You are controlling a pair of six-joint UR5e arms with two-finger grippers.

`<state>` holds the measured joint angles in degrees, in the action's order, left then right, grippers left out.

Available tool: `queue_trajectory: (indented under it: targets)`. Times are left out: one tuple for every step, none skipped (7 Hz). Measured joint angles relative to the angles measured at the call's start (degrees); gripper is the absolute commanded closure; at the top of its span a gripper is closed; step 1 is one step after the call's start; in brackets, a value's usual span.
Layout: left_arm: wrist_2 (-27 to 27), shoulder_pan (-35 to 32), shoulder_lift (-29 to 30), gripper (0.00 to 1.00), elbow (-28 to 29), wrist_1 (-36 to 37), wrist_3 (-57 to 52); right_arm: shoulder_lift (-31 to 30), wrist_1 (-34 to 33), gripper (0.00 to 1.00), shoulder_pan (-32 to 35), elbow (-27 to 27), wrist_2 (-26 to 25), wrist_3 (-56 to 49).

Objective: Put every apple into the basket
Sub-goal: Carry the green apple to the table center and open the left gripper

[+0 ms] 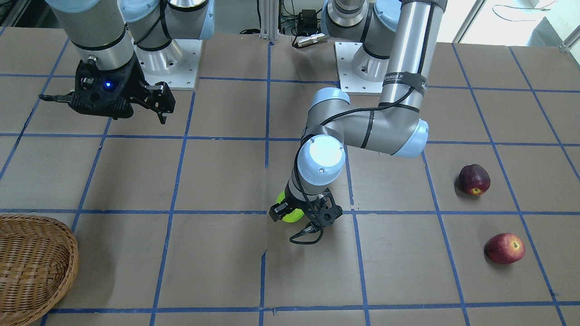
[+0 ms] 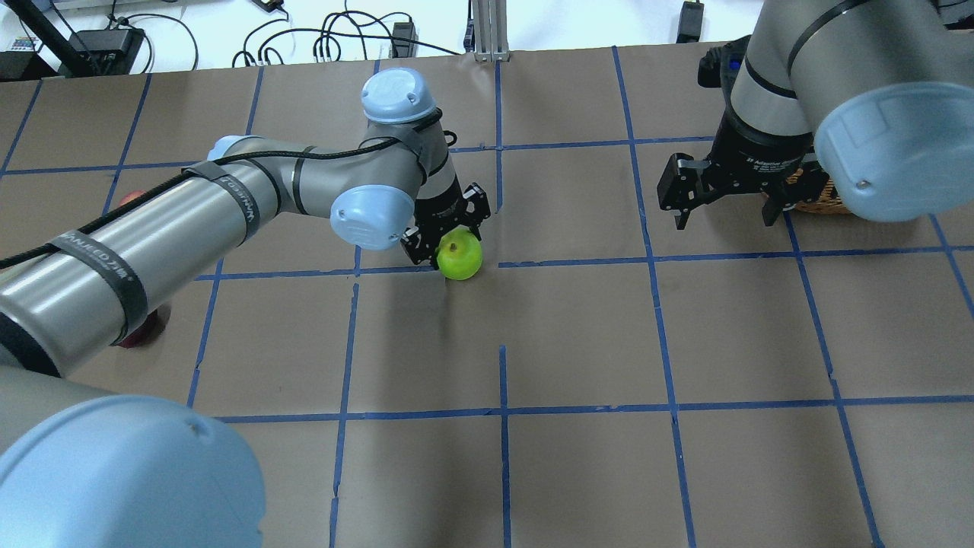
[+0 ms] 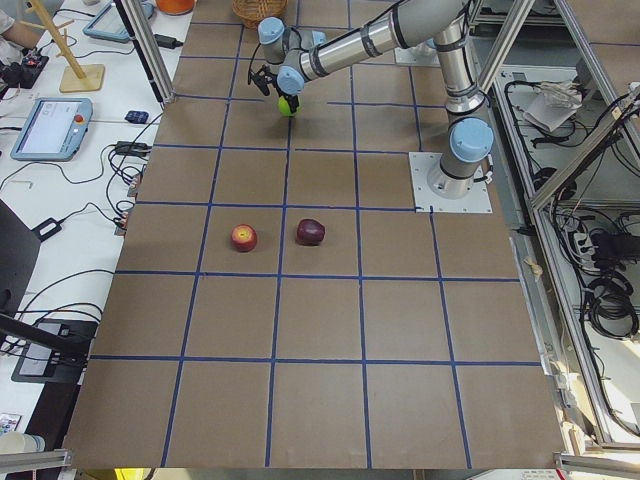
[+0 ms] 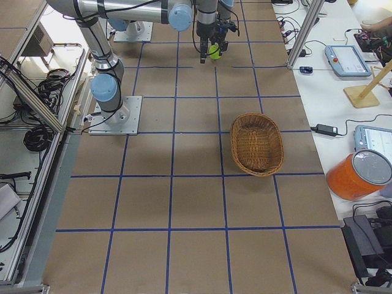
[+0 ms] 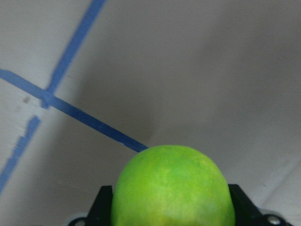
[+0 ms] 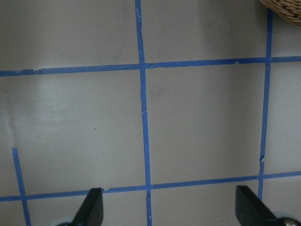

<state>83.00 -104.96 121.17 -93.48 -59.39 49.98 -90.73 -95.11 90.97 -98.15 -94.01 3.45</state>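
My left gripper (image 2: 449, 242) is shut on the lime-green apple (image 2: 459, 257) near the table's middle, by a blue tape line. The left wrist view shows the apple (image 5: 173, 186) between both fingers, with the table behind it. From the front, the gripper (image 1: 297, 216) partly hides the apple (image 1: 290, 213). The dark maroon apple (image 1: 474, 179) and the lighter red apple (image 1: 504, 248) lie on the table on my left side. The wicker basket (image 1: 31, 262) stands on my right side, and it also shows in the exterior right view (image 4: 256, 144). My right gripper (image 2: 727, 204) is open and empty above the table, beside the basket.
The table is brown paper with a grid of blue tape lines (image 1: 267, 136). The arm base plates (image 1: 172, 68) sit at the robot's edge. The basket's rim (image 6: 282, 9) shows at the top right corner of the right wrist view. Tablets and an orange tub (image 4: 358, 174) stand on a side bench.
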Motion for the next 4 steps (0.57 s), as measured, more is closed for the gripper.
queue_trajectory:
  targets:
    - [-1.21, -1.23, 1.49, 0.0, 0.48, 1.64, 2.46, 2.23, -2.71, 0.0, 0.0, -0.04, -0.04, -0.01]
    - [-2.53, -1.75, 2.09, 0.0, 0.68, 2.06, 3.39, 4.2, -4.91, 0.0, 0.0, -0.04, -0.08, -0.02]
    - [-3.02, -1.71, 1.9, 0.0, 0.86, 1.25, 2.98, 5.23, -5.92, 0.0, 0.01, -0.03, -0.01, 0.24]
    - [-2.72, -0.62, 0.53, 0.0, 1.27, -1.49, -0.34, 6.3, -6.97, 0.0, 0.15, 0.15, 0.34, 0.82]
